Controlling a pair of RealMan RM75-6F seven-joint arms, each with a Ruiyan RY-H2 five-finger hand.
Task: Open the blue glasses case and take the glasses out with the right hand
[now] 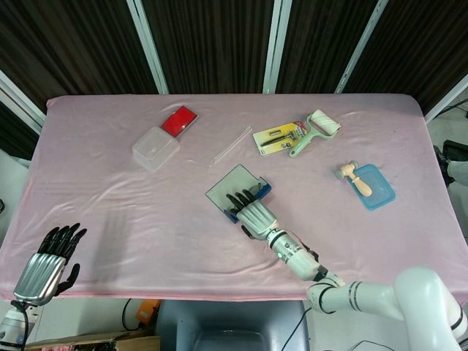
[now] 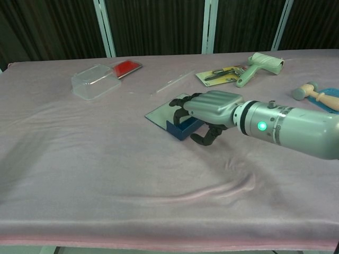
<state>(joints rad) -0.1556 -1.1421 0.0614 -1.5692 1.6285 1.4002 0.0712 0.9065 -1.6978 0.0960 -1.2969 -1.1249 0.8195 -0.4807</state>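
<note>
The blue glasses case (image 1: 257,191) (image 2: 179,128) lies open at the table's middle, its grey lid (image 1: 232,186) (image 2: 165,109) folded back flat on the pink cloth. My right hand (image 1: 254,214) (image 2: 213,107) is over the case's near side. Its dark fingers (image 2: 183,108) curl down into the blue base and the thumb (image 2: 204,139) stands clear of the outside wall, so it does not grip the case. The glasses are hidden under the fingers. My left hand (image 1: 45,265) hangs off the table's front left corner, fingers apart, holding nothing.
A clear plastic box (image 1: 155,148) (image 2: 95,82) and a red card (image 1: 179,121) sit at the back left. A clear strip (image 1: 231,146), a tool pack (image 1: 278,137) and a green roller (image 1: 316,130) (image 2: 259,64) lie behind the case. A wooden mallet (image 1: 356,178) rests on a blue tray (image 1: 376,189) on the right.
</note>
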